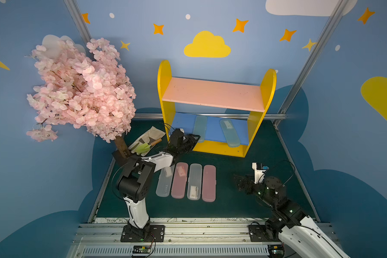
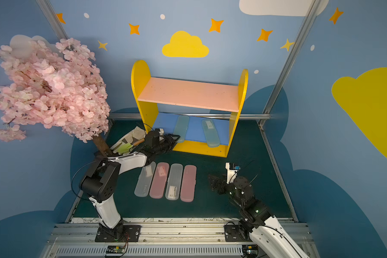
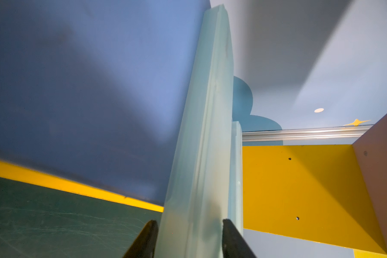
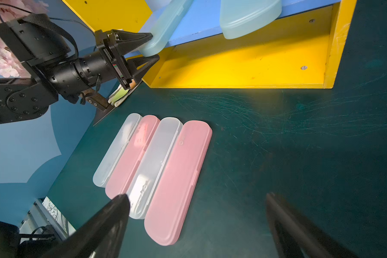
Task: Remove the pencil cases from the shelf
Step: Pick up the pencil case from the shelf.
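The left end effector (image 4: 154, 46) pinches the near end of a pale blue pencil case (image 1: 200, 126), which overhangs the blue lower board (image 1: 183, 125) of the shelf (image 1: 267, 89). A second blue case (image 1: 230, 133) lies beside it. I judge the plastic light, stiff and slick, best pinched across its flat faces at that overhang. The right end effector (image 4: 196, 197) gapes wide and empty over the scuffed green worktop (image 1: 232, 156) before the shelf, near four cases (image 1: 194, 181).
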Robot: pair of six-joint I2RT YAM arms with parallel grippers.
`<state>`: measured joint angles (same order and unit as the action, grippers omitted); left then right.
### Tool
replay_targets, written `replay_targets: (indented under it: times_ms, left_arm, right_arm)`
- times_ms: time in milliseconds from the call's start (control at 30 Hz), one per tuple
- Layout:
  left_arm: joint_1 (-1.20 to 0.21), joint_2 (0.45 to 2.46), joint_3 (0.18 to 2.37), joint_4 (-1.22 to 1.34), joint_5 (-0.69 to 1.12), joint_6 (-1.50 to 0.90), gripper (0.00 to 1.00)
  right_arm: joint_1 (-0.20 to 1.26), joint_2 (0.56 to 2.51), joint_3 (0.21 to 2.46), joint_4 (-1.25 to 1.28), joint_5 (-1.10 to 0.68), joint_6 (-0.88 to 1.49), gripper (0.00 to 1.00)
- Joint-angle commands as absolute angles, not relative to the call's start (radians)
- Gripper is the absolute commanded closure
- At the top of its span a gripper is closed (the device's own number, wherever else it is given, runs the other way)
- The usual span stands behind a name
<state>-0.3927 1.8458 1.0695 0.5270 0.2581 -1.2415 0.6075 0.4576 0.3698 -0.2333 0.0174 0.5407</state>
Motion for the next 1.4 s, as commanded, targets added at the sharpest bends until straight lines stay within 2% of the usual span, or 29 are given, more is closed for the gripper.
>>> replay_targets:
  times_ms: [0,467,667,1000,1167,1367]
  left_arm:
    - [-0.388,1.856,1.079,0.549,0.267,-1.243,0.59]
    - [-0.392,1.805,1.03,0.624,0.301,-1.269,0.84]
    - [-0.394,1.737,0.99,0.705,0.35,-1.286,0.94]
    - [-0.461,1.499,0.758,0.897,0.397,-1.405,0.97]
    - [-0.545,1.351,0.675,0.902,0.385,-1.415,0.97]
    - [-0.663,1.159,0.613,0.793,0.329,-1.368,0.97]
  right_arm:
    - [0.603,0.448,0.368,-0.238,0.028,0.525,0.01]
    - [0.604,0.454,0.376,-0.232,0.022,0.525,0.02]
    - [0.603,0.433,0.368,-0.17,-0.049,0.554,0.02]
    - [0.603,0.538,0.476,-0.053,-0.213,0.713,0.01]
    - [0.604,0.627,0.575,-0.028,-0.302,0.865,0.06]
    - [0.605,0.707,0.651,0.051,-0.359,1.034,0.13]
